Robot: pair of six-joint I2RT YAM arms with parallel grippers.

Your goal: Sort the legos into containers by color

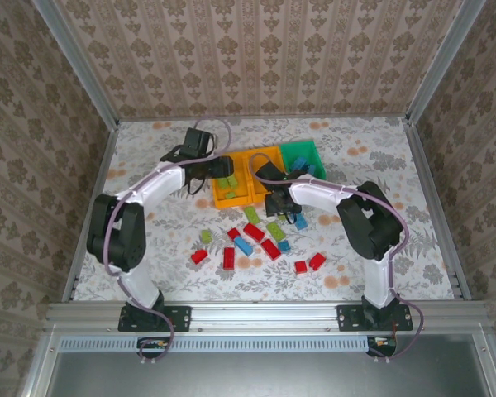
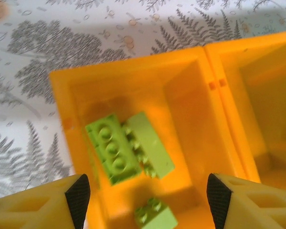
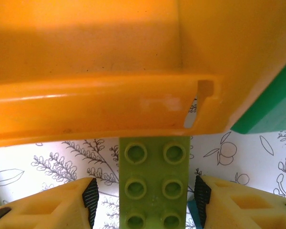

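Three containers stand in a row: a left orange bin [image 1: 223,198], a middle orange bin [image 1: 260,157] and a green bin [image 1: 302,153]. My left gripper [image 2: 147,195] hangs open above the left orange bin [image 2: 190,95], empty. Inside lie three lime green legos; two [image 2: 112,150] lean together and a smaller one [image 2: 155,217] lies below my jaws. My right gripper [image 3: 145,200] is open, low on the table, straddling a lime green lego [image 3: 155,186]. A gap shows on each side of it. Its far end runs under an orange bin's rim [image 3: 109,100].
Loose red [image 1: 270,249], blue [image 1: 243,246] and lime green [image 1: 206,236] legos lie scattered on the patterned table in front of the bins. The green bin's corner [image 3: 267,109] sits to the right of my right gripper. A blue lego's edge [image 3: 190,214] touches its right finger.
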